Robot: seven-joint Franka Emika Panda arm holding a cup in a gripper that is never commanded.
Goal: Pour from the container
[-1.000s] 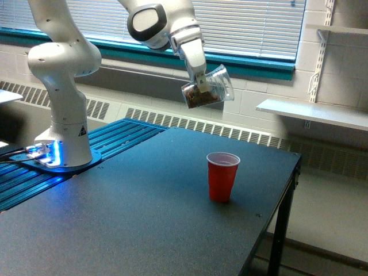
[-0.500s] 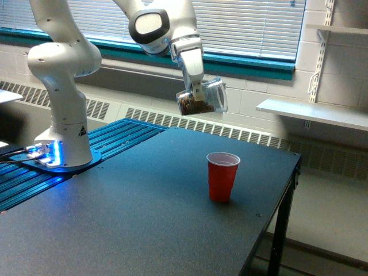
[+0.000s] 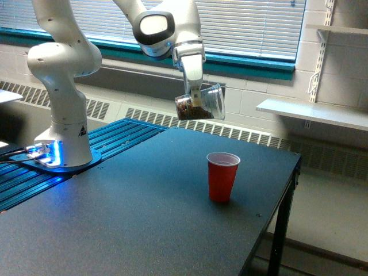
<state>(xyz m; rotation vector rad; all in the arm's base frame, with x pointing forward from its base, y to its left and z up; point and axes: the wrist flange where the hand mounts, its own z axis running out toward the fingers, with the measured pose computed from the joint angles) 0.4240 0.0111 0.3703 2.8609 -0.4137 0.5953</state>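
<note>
Two fingers (image 3: 196,99) clamp the cup (image 3: 201,103), which we see tipped nearly on its side in the air, mouth toward 3 o'clock, brown bits at its base. We judge the pour not begun: next, carry it over the red cup (image 3: 222,175) at 5 o'clock on the surface (image 3: 126,224), then tilt further.

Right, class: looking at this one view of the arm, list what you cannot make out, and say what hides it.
- Inside of the red cup: the exterior view is too low; empty or not, unknown.
- Pincer fingertips: merged with the clear cup; grip unclear.
- What the brown bits are: too small.
- Arm's upper links: cut by the top edge.
</note>
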